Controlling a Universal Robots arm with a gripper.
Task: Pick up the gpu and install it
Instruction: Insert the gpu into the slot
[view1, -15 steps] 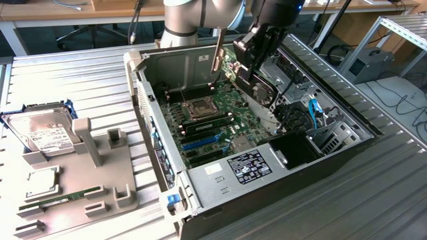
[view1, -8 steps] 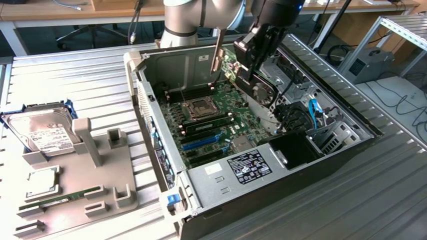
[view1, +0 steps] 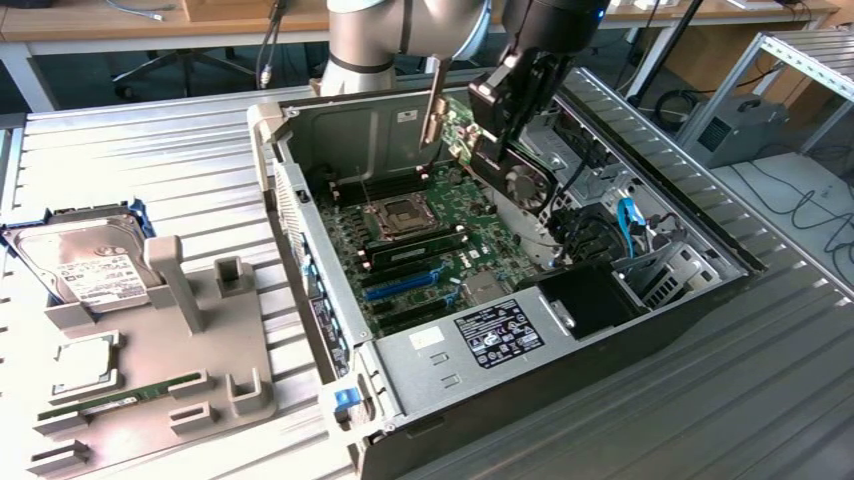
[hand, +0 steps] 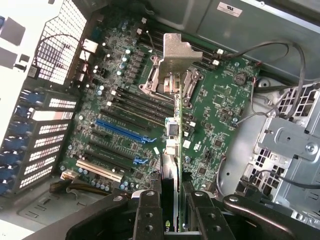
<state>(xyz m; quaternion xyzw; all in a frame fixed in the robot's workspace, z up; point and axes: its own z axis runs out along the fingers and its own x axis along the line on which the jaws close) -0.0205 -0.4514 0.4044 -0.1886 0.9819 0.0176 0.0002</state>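
Note:
My gripper (view1: 518, 105) hangs over the open computer case (view1: 307, 290), shut on the gpu (view1: 470, 135). The card is held edge-down above the motherboard (view1: 441, 240), its silver end bracket (view1: 433, 100) pointing toward the case's rear wall and its black fan face (view1: 530, 178) toward the exterior view's right. In the wrist view the gpu (hand: 172, 145) appears edge-on between the two black fingers (hand: 149, 215), with the bracket (hand: 176, 52) at its far end, over the CPU socket area. The blue expansion slot (hand: 120, 131) lies off to one side of the card, apart from it.
A grey fixture plate (view1: 214, 390) on the exterior view's left carries a hard drive (view1: 87, 265), a CPU chip (view1: 87, 365) and a memory stick (view1: 114, 400). Inside the case are a black power supply (view1: 587, 300), cables (view1: 627, 225) and a metal drive cage (hand: 290, 140).

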